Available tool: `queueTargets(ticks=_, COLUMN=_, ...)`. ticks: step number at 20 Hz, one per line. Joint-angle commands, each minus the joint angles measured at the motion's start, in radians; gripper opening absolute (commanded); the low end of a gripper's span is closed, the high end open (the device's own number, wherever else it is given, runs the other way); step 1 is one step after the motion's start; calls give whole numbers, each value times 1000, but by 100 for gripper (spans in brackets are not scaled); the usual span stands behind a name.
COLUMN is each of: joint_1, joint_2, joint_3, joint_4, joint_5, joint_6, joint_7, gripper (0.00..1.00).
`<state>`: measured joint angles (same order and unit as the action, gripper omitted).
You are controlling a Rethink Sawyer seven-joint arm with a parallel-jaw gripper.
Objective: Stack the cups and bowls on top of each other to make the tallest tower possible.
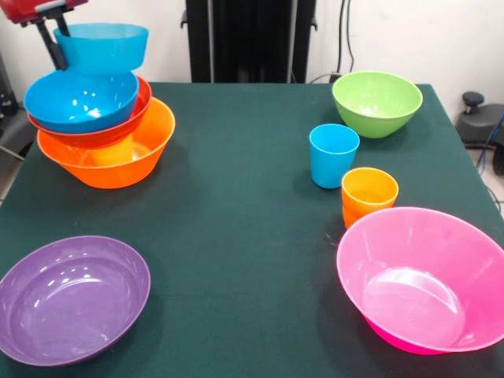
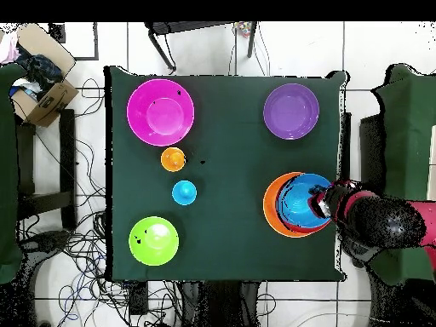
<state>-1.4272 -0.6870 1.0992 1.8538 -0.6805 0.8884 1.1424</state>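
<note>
The tower stands at the table's far left in the front view: a big orange bowl [image 1: 118,161] as base, a red-orange bowl [image 1: 140,106] above it, and a blue bowl [image 1: 79,101] on top. My gripper [image 1: 53,38] is shut on the rim of a smaller blue bowl [image 1: 104,46] and holds it upright just above the tower. In the overhead view the gripper [image 2: 322,203] sits over the tower [image 2: 274,209]. A green bowl [image 1: 376,101], blue cup [image 1: 333,155], nested orange cups [image 1: 368,194], pink bowl [image 1: 425,279] and purple bowl [image 1: 71,298] stand apart. A yellow cup is visible in the big orange bowl, under the red-orange bowl.
The black pedestal [image 1: 248,39] stands behind the table's far edge. In the overhead view a cardboard box [image 2: 38,92] and cables lie on the floor beside the table, and my arm [image 2: 383,223] reaches in past the table edge.
</note>
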Motion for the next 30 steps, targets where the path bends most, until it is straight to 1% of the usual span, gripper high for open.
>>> queueTargets(ticks=1, joint_1=27, joint_2=56, joint_3=-9, joint_4=-82, joint_5=-64, joint_6=95, joint_7=-377, gripper=0)
queueTargets(ticks=6, joint_1=23, joint_2=89, joint_3=-26, joint_4=-101, joint_5=-91, joint_6=68, joint_7=-403, gripper=0)
queueTargets(ticks=12, joint_1=27, joint_2=110, joint_3=-48, joint_4=-119, joint_5=-112, joint_6=72, joint_7=-428, gripper=0)
queueTargets(ticks=16, joint_1=43, joint_2=99, joint_3=-70, joint_4=-128, joint_5=-146, joint_6=84, joint_7=-433, gripper=0)
queueTargets(ticks=22, joint_1=56, joint_2=88, joint_3=-80, joint_4=-137, joint_5=-166, joint_6=103, joint_7=-422, gripper=0)
queueTargets(ticks=30, joint_1=52, joint_2=87, joint_3=-90, joint_4=-115, joint_5=-196, joint_6=82, joint_7=-402, gripper=0)
